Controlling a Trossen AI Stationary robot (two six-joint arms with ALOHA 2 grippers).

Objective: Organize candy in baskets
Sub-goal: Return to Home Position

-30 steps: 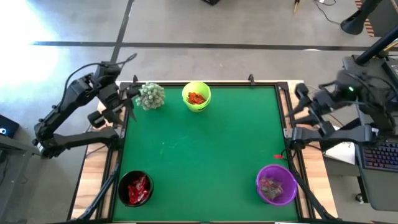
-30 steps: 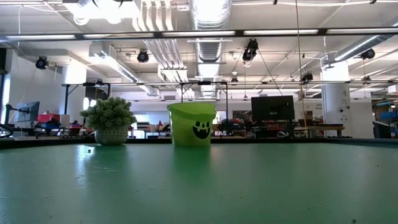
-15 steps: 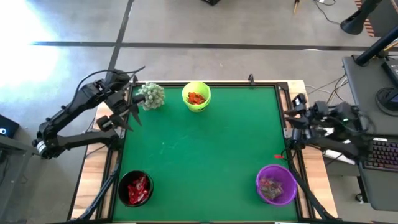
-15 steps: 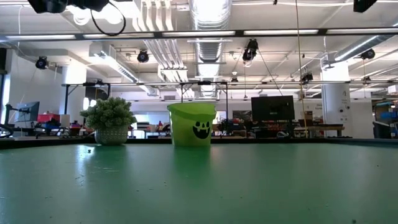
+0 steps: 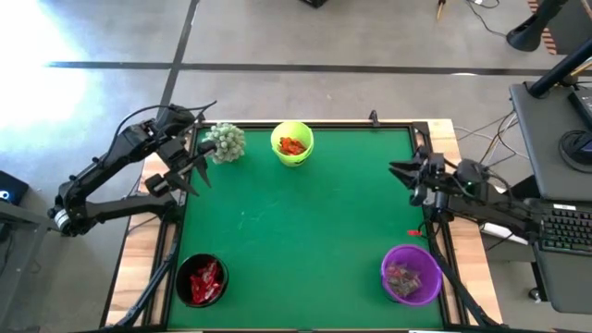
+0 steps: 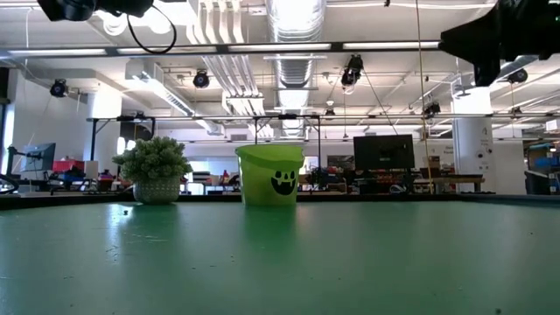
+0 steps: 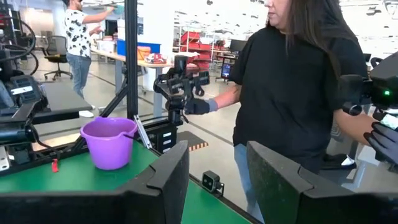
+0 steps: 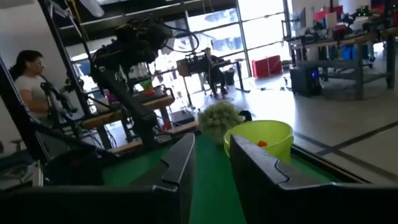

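The candy [image 5: 293, 145] is found sorted inside the lime green basket [image 6: 269, 175], the black basket [image 5: 179, 277] and the purple basket [image 7: 111, 146]. The left gripper [image 7: 217, 149] and the right gripper [image 8: 211, 142] are released, and nothing is held. The arms should be drawn home high and slowly, so that no basket and no plant [image 5: 224, 141] is touched.

The left gripper [image 7: 216, 163] holds its two dark fingers apart. Past them, the purple basket [image 7: 109, 144] stands on the green table [image 7: 50, 183]. The right gripper [image 7: 184, 79] hangs farther off. A person [image 7: 298, 81] in a black shirt stands beside the table.
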